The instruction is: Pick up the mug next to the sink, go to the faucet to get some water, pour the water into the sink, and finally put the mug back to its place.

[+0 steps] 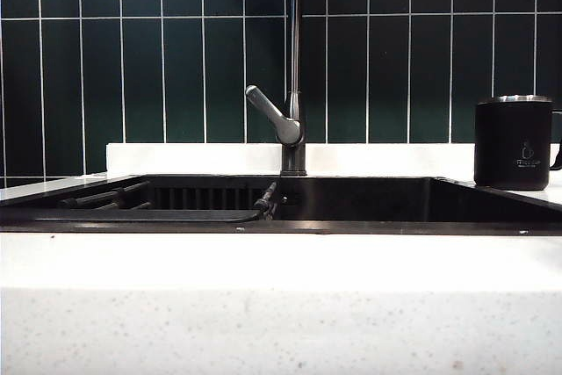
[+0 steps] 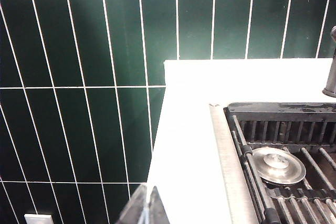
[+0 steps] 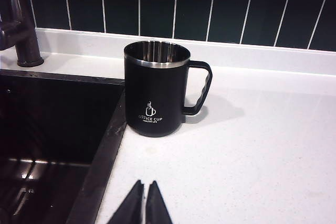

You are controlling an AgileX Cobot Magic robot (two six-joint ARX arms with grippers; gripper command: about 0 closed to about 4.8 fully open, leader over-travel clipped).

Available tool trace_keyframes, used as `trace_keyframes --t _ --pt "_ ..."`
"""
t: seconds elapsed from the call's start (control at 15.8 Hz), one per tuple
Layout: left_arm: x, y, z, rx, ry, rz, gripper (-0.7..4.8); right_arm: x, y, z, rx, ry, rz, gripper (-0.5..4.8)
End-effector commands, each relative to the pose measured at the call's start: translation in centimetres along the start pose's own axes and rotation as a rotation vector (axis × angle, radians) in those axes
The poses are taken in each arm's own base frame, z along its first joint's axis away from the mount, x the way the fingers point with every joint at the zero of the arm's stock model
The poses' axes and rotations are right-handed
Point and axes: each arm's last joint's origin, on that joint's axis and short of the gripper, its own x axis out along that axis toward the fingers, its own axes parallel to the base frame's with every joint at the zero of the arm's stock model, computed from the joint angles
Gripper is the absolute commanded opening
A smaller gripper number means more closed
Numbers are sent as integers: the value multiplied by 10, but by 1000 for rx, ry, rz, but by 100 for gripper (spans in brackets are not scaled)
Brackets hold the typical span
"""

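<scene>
mug (image 3: 157, 90) upright, handle away from sink (image 3: 52, 129) | left claw (image 2: 143, 208) closed, empty | right claw (image 3: 144, 203) closed, empty

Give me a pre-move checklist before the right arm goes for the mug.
1. Mug upright on the counter beside the sink: ok.
2. Mug handle faces away from the sink, unobstructed: ok.
3. Right gripper short of the mug, nothing held: ok.
4. Right gripper open enough for the mug: not ok, fingers together.
5. Left gripper off at the far side of the sink, shut, out of the way: ok.
6. Faucet running: no, no stream visible.
</scene>
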Motion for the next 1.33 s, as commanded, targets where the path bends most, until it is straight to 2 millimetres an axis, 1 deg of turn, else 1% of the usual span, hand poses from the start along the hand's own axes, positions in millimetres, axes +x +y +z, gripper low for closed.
trace_keyframes --t 0.06,0.32,0.76,0.88,0.95,1.07,1.14,1.2,1.26,1.33 --pt "0 1 2 -4 -8 31 -6 -1 0 3 4 -21 3 22" --pt "0 1 -2 -3 28 26 -6 -1 0 3 3 -21 -1 22" --pt "0 0 0 -6 10 9 -5 -1 0 4 28 -30 3 21" --pt "0 -2 2 -113 -5 -68 -6 -1 0 7 73 -66 -2 21" --pt "0 -2 3 -139 -9 -86 -6 -1 -1 9 97 -82 -1 21" --pt "-1 -4 10 -226 -51 -141 -6 -3 -2 21 179 -208 3 21" --pt "-2 -3 20 -241 -85 -144 -6 -4 -2 28 199 -278 7 20" --pt "-4 -3 29 -235 -112 -146 -6 -6 -3 33 200 -300 7 5" --pt "-5 -2 36 -225 -134 -147 -6 -7 -3 36 200 -299 7 -1" --pt "-8 -2 49 -190 -157 -146 -6 -11 -4 43 198 -274 6 -1"
